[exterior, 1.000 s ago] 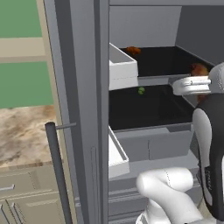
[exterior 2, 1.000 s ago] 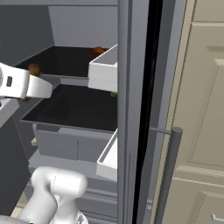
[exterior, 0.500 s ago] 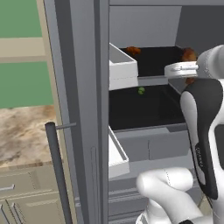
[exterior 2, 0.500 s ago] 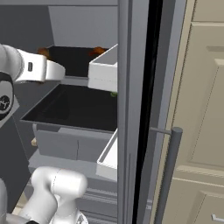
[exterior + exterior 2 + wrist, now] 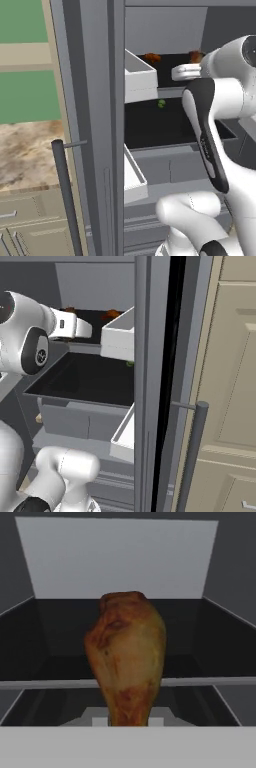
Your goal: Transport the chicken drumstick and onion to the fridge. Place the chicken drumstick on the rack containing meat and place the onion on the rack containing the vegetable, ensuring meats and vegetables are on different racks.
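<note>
Near field, hand view: the chicken drumstick (image 5: 127,657) stands upright at centre, narrow end down at 6 o'clock in the gripper (image 5: 129,721), whose fingers are clenched on it. No brand, label or writing is legible anywhere.

Middle field: behind the drumstick a pale shelf edge crosses the hand view from 9 to 3 o'clock, with the rack containing meat (image 5: 60,637) above it and the rack containing the vegetable (image 5: 50,704) below. The left base view places the white arm at 3 o'clock, reaching into the fridge (image 5: 95,75). Here the drumstick (image 5: 195,56) shows at the upper shelf (image 5: 170,62), and the vegetable (image 5: 161,103) lies on the lower shelf (image 5: 150,127) at 12 o'clock. White door bins (image 5: 139,80) hang inside the open door. A grey drawer (image 5: 175,165) sits under the lower shelf.

Far field: a brown-orange piece (image 5: 152,58) rests at the back of the upper shelf, also seen in the right base view (image 5: 112,314). The left base view adds a green wall (image 5: 25,95) and speckled counter (image 5: 25,150) at 9 o'clock; the right base view adds beige cabinets (image 5: 230,381) at 3 o'clock.
</note>
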Available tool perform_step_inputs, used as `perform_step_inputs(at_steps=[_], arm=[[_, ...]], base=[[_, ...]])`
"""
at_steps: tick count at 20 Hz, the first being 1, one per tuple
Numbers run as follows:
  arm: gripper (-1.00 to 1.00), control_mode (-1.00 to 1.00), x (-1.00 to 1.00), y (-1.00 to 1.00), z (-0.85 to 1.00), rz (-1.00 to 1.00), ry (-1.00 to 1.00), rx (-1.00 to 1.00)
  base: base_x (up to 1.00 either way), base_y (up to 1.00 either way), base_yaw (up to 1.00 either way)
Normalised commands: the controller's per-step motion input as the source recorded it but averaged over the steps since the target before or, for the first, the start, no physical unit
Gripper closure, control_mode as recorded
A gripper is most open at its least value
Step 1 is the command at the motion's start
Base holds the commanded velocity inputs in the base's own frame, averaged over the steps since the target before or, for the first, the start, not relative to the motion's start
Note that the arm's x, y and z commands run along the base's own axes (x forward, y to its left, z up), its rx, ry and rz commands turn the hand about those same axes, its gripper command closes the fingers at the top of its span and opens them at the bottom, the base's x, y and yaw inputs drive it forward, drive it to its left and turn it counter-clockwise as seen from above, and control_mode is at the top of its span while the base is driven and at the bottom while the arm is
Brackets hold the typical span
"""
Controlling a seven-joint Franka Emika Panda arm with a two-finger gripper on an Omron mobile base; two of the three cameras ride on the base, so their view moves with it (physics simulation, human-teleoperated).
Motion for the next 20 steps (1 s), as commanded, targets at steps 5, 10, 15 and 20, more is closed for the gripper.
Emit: perform_step_inputs(at_steps=[5,10,15,20], arm=[[1.00,-1.00,0.80,-0.09,-0.34,0.01,0.00,0.00],[1.00,-1.00,0.84,-0.09,-0.35,0.01,0.00,0.00],[1.00,-1.00,0.78,-0.07,-0.15,0.00,0.00,0.00],[1.00,-1.00,0.67,-0.10,0.00,0.00,0.01,0.00]], base=[[0.00,0.00,0.00],[0.00,0.00,0.00],[0.00,0.00,0.00],[0.00,0.00,0.00]])
